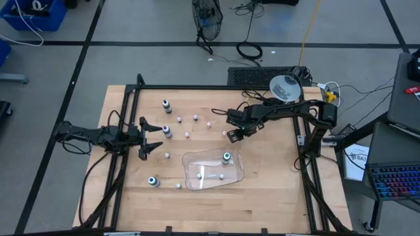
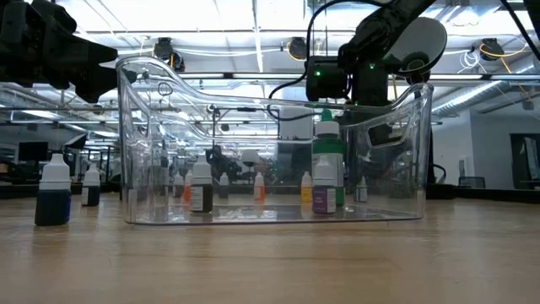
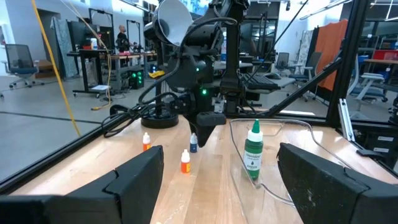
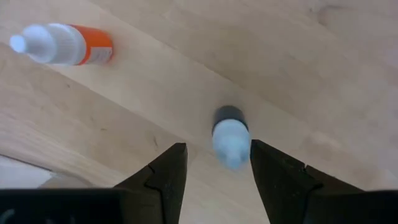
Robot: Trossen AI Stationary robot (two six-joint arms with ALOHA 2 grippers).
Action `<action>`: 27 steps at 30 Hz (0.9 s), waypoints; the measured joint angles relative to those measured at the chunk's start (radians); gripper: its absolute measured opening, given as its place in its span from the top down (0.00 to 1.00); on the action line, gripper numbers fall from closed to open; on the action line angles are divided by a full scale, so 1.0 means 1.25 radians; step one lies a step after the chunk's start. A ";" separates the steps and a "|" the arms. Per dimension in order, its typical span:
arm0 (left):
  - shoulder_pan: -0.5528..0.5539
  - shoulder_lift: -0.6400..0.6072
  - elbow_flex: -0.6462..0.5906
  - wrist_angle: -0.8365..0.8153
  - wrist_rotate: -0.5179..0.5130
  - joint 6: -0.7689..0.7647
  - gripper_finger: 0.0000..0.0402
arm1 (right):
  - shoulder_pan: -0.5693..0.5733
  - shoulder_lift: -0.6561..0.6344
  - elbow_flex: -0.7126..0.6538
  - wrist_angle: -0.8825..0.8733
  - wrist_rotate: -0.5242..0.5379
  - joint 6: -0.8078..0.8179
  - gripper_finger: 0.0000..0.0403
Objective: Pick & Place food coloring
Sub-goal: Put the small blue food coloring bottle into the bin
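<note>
My right gripper (image 1: pixel 231 134) (image 4: pixel 217 146) points down, open, over the table's middle. A tiny dark-bodied, white-capped food coloring bottle (image 4: pixel 231 138) (image 3: pixel 194 142) stands on the wood between its fingers. My left gripper (image 1: pixel 161 137) (image 3: pixel 221 152) waits open at the table's left, level, beside a dark bottle (image 1: pixel 167 131). The clear tray (image 1: pixel 190 160) (image 2: pixel 135 169) holds a green-topped bottle (image 1: pixel 227 157) (image 3: pixel 253 149) and a few small ones. Other small bottles stand scattered on the table, among them an orange one (image 4: pixel 62 43). My right gripper comes at the tiny bottle from above, one finger on each side of its cap (image 4: pixel 231 149). A gap shows beside one finger (image 4: pixel 168 171). The other finger (image 4: pixel 273 174) stands right beside the cap, and I cannot tell whether it touches.
Dark bottles stand near the far left (image 1: pixel 166 105) and near the left front (image 1: pixel 153 181) (image 2: pixel 53 194). Small orange bottles (image 3: pixel 185 162) (image 3: pixel 146 141) stand by the right gripper. A black frame runs along the table's edges. Bare wood lies toward the near and right sides.
</note>
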 joint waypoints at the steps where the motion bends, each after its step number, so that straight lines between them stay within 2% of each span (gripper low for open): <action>1: 0.000 0.000 0.000 0.000 0.000 0.000 0.23 | -0.001 0.000 0.000 0.005 0.000 -0.001 0.59; 17: 0.000 0.000 0.000 0.000 0.000 0.000 0.23 | -0.004 0.000 0.000 0.046 0.000 -0.013 0.59; 27: 0.000 0.000 0.000 0.000 0.000 0.000 0.23 | -0.004 0.000 0.000 0.046 0.004 -0.055 0.71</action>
